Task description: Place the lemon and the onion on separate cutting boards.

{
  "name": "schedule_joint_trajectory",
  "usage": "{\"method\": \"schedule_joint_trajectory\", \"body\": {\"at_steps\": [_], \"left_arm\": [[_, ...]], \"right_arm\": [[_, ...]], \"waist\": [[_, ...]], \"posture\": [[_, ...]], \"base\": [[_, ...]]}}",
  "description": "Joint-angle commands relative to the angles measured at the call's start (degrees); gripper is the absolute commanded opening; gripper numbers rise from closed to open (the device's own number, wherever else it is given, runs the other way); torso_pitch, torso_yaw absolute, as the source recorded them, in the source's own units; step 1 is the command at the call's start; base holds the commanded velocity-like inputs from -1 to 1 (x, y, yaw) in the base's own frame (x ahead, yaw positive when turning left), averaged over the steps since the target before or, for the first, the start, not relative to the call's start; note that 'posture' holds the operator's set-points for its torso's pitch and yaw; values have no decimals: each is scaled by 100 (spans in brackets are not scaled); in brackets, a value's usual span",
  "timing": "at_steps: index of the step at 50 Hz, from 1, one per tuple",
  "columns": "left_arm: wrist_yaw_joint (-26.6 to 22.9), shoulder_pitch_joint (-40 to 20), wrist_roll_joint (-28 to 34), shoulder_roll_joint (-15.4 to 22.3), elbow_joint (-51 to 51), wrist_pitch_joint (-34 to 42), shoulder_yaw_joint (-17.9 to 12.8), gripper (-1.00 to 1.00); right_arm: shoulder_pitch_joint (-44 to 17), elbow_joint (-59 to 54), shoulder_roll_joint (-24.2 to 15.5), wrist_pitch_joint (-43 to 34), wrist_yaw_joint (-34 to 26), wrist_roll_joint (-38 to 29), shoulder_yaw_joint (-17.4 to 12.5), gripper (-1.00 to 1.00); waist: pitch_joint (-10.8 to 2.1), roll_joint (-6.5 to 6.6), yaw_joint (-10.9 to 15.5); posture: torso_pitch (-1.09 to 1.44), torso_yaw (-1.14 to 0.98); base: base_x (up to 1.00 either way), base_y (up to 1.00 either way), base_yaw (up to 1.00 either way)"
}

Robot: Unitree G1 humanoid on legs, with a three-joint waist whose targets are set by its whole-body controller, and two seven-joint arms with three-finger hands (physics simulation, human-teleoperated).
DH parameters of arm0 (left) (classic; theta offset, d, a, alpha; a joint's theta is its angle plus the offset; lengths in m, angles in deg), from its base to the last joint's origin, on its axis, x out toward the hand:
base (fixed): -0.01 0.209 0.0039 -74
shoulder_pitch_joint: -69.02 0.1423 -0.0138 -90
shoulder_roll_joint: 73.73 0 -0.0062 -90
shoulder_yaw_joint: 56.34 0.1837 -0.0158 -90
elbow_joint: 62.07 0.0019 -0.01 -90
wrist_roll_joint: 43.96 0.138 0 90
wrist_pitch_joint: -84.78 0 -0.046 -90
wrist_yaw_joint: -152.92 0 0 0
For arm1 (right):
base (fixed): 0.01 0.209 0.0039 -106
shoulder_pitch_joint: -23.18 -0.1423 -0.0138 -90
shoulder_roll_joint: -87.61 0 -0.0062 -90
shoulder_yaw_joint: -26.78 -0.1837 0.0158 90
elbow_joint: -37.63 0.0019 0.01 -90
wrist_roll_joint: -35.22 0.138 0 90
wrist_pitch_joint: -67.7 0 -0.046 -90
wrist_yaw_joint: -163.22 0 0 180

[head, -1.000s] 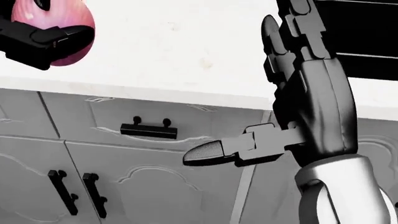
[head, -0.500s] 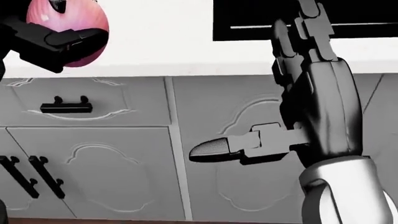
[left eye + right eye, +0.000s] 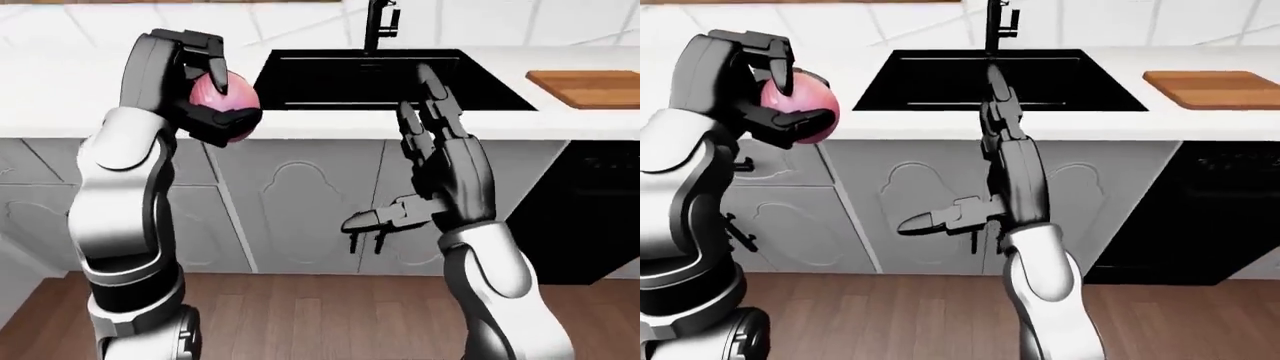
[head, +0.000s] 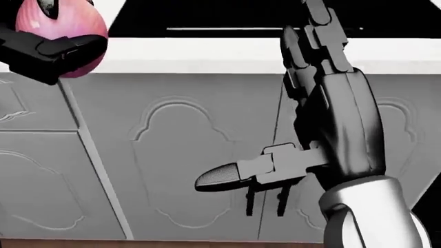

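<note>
My left hand (image 3: pixel 205 90) is shut on the pink onion (image 3: pixel 228 101) and holds it up in front of the counter's edge, at the left of the left-eye view; the onion also shows at the top left of the head view (image 4: pixel 65 26). My right hand (image 3: pixel 410 169) is open and empty, fingers straight up and thumb out to the left, in front of the cabinets below the sink. A wooden cutting board (image 3: pixel 585 81) lies on the counter at the far right. No lemon shows.
A black sink (image 3: pixel 385 79) with a black faucet (image 3: pixel 378 22) is set in the white counter (image 3: pixel 60 97). Grey cabinet doors (image 3: pixel 300 210) stand below. A dark oven front (image 3: pixel 590 217) is at the right. Wood floor (image 3: pixel 320 315) lies below.
The whole picture has shifted left: the camera has moved right along the counter, and the sink now lies ahead. The left hand still holds the onion; the right hand stays open.
</note>
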Motion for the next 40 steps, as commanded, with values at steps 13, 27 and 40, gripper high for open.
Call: {"method": "schedule_joint_trajectory", "body": {"at_steps": [13,27,40], "left_arm": [[19,-255,-16,44,-100,-102,47,-100],[-12,-275,-1,21,-87,-121,62,-100],[-11,-136,-11,2,-110,-211,41,-100]], "right_arm": [[-173,182,-28,154,1,-31,-74,100],[-258,368,-15,-91,21,-95,-40,100],[-233,298,3,42,-22,-140,20,100]], "waist": [[-148,-707,-87],[-346,20,-31],[-193,-486,-115]], "posture": [[0,0],[0,0],[0,0]], "base": [[0,-90,0],[0,-85,0],[0,-64,0]]}}
